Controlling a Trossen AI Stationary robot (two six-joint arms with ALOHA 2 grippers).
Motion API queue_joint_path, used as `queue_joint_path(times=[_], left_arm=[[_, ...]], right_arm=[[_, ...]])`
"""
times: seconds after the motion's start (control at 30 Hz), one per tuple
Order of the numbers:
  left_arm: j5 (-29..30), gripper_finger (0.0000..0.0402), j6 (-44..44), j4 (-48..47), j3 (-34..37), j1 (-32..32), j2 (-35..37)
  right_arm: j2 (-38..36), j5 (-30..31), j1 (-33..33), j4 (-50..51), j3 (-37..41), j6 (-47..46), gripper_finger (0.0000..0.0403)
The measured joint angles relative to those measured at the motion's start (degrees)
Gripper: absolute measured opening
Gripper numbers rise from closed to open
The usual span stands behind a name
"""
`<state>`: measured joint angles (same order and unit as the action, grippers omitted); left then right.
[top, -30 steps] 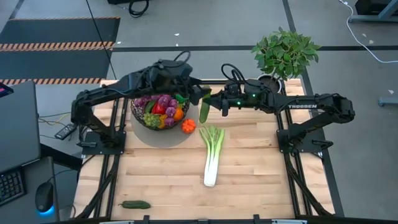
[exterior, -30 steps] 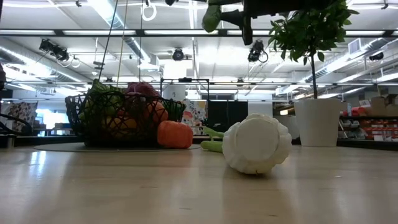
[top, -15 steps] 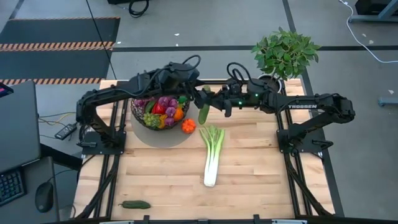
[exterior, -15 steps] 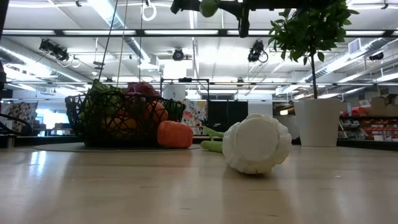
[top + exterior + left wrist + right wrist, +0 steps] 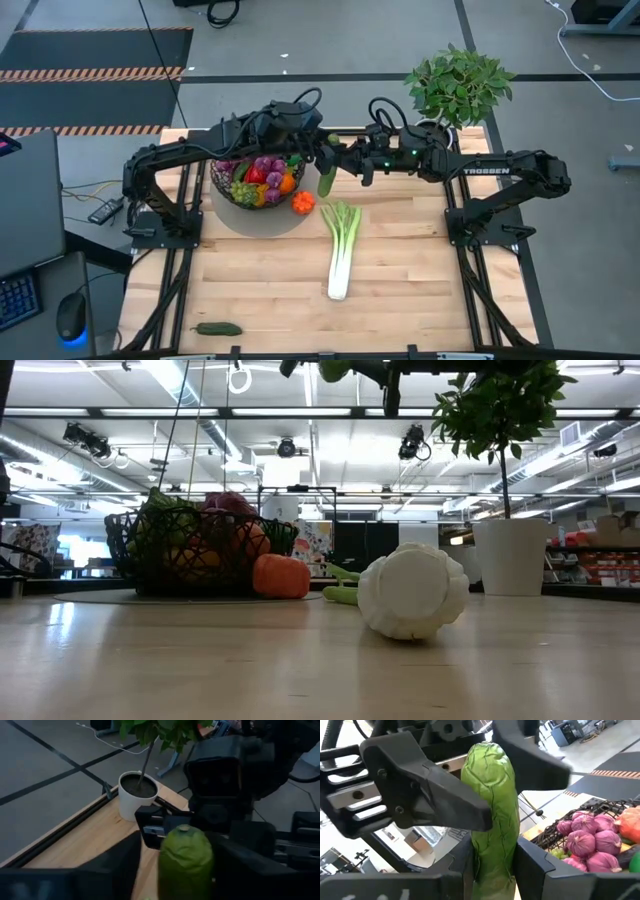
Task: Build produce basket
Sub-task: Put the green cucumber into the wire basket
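Pale wooden planks fill the middle of the high view, where we see the wire basket [image 5: 258, 182] of mixed produce at upper left of centre and the leek [image 5: 341, 248] lying below and right of it. Above the boards, the right gripper [image 5: 332, 162] is clamped on a green cucumber [image 5: 492, 815] held roughly level. The left gripper [image 5: 318, 150] meets it there, fingers [image 5: 112, 865] flanking the cucumber's end; we cannot tell whether they grip.
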<state>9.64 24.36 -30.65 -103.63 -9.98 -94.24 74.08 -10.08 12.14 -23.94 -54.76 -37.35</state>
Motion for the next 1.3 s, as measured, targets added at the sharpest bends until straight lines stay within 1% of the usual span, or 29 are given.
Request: queue_joint_path(times=[0.17, 0.23, 0.27, 0.43, 0.5, 0.6, 0.73, 0.9, 1.03, 1.2, 1.3], left_arm=[[-0.24, 0.0125, 0.00, 0.17, 0.00, 0.02, 0.00], [-0.26, 0.0093, 0.00, 0.15, 0.00, -0.14, 0.00], [-0.31, 0.0084, 0.01, 0.15, 0.00, -0.26, 0.00], [-0.46, 0.0083, 0.02, -0.25, 0.00, -0.75, 0.00], [-0.39, 0.0093, 0.01, -0.89, 0.00, -1.12, 0.01], [0.49, 0.0116, -0.28, -2.82, -0.01, -1.87, 0.84], [0.63, 0.0121, -0.31, -7.90, -0.09, -3.31, 2.41], [0.99, 0.0104, -0.20, -21.24, -0.09, -6.27, 5.98], [2.18, 0.0101, -0.21, -34.35, -0.07, -8.92, 7.77], [4.43, 0.0121, -2.42, -46.50, -0.02, -11.27, 7.98], [8.50, 0.0139, -4.23, -49.29, -0.07, -11.87, 7.48]], right_arm=[[0.00, 1.28, -0.02, 0.28, 0.00, -0.56, 0.0116], [0.00, 1.43, 0.00, 0.28, 0.00, -0.56, 0.0121], [0.00, 1.47, 0.00, 0.28, 0.00, -0.58, 0.0124], [0.00, 1.72, 0.00, 0.94, -0.05, -0.61, 0.0141], [0.00, 1.96, 0.00, 1.85, -0.09, -1.14, 0.0151], [0.00, 1.76, 0.00, 5.35, -0.09, -2.08, 0.0171], [0.00, 1.34, -0.02, 10.14, -0.09, -2.40, 0.0207], [0.00, 0.67, -0.02, 15.85, -0.07, -3.64, 0.0246], [0.00, 0.10, -0.02, 16.98, -0.04, -3.64, 0.0259], [0.00, 0.10, -0.02, 16.74, -0.04, -3.62, 0.0258], [0.00, 0.10, -0.01, 16.76, -0.04, -3.60, 0.0257]])
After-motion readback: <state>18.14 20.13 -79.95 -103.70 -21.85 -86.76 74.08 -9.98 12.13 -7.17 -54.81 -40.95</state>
